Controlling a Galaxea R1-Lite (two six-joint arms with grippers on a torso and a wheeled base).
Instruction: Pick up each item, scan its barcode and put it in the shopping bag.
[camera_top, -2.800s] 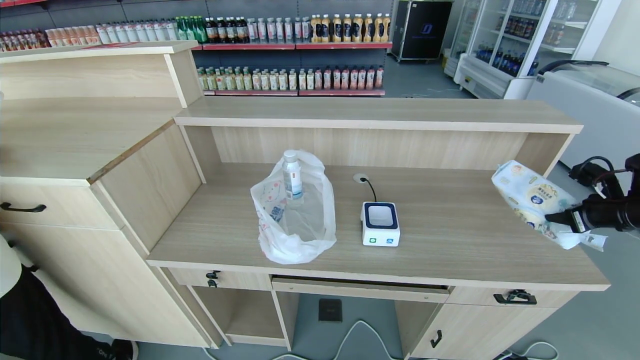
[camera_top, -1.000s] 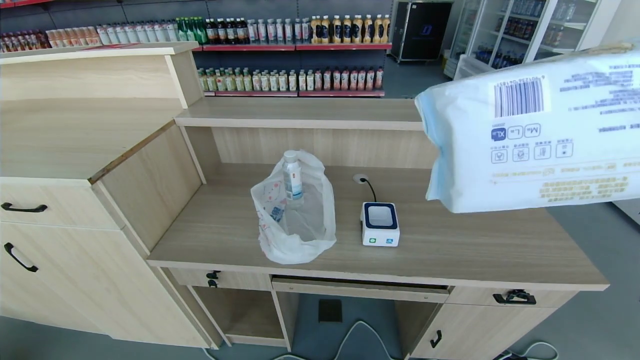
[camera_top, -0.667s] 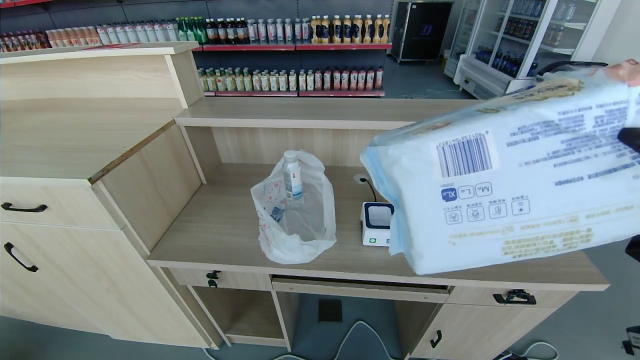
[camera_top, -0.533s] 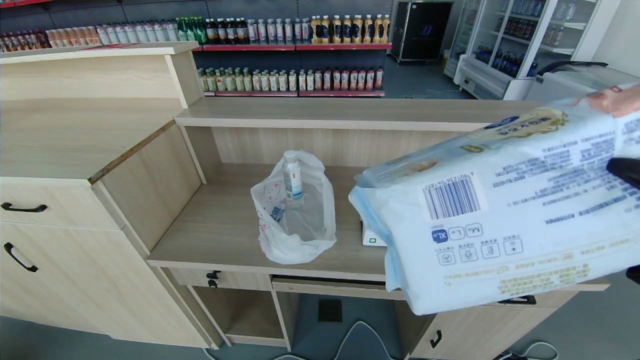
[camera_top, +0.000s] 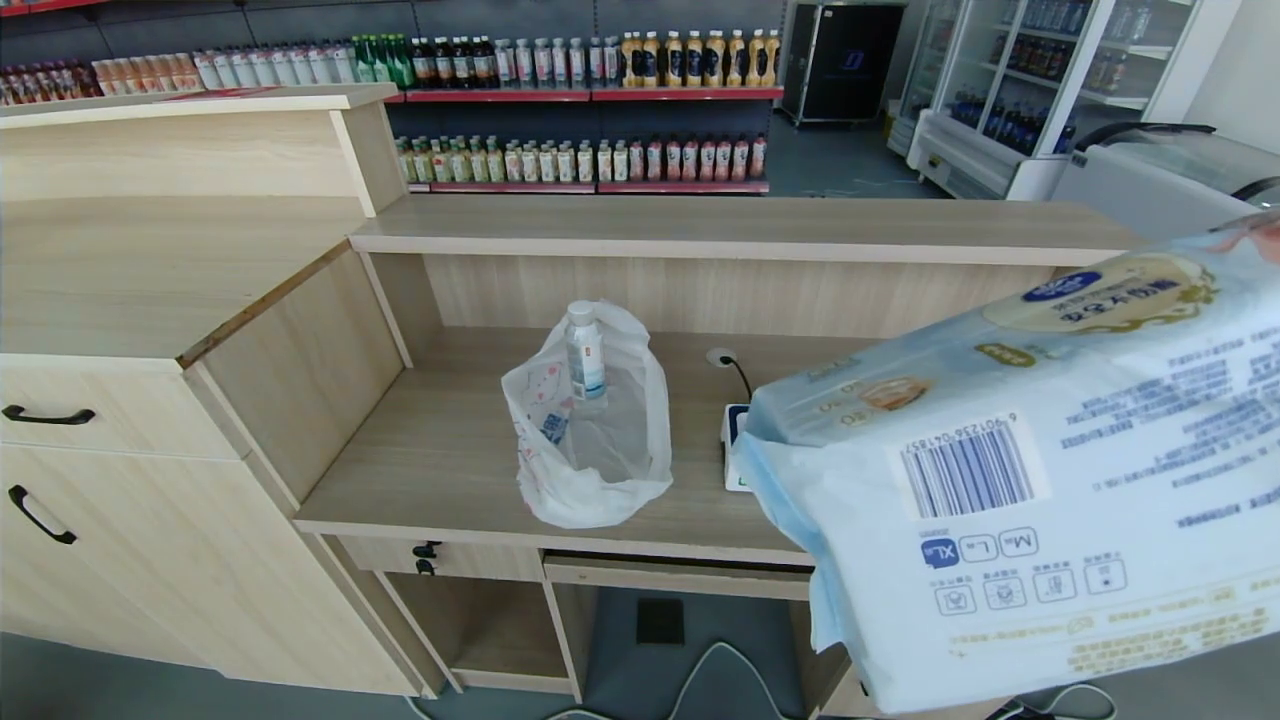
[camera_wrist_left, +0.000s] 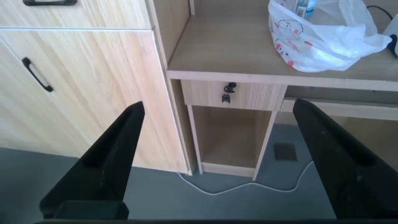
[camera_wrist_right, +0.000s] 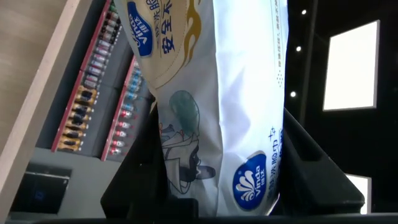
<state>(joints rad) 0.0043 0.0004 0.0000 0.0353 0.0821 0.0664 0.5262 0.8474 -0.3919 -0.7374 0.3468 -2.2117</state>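
Head view above counter (camera_top: 450, 440), left wrist lower (bag (camera_top: 590, 480) shared)

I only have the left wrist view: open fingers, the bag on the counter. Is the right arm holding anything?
Observer: Yes. The right gripper is shut on a big white pack.
Operator: Which way does its barcode face?
Observer: The barcode faces the head camera, not the counter.
Operator: And the scanner?
Observer: The scanner sits on the counter to the right of the shopping bag, mostly hidden behind the pack.
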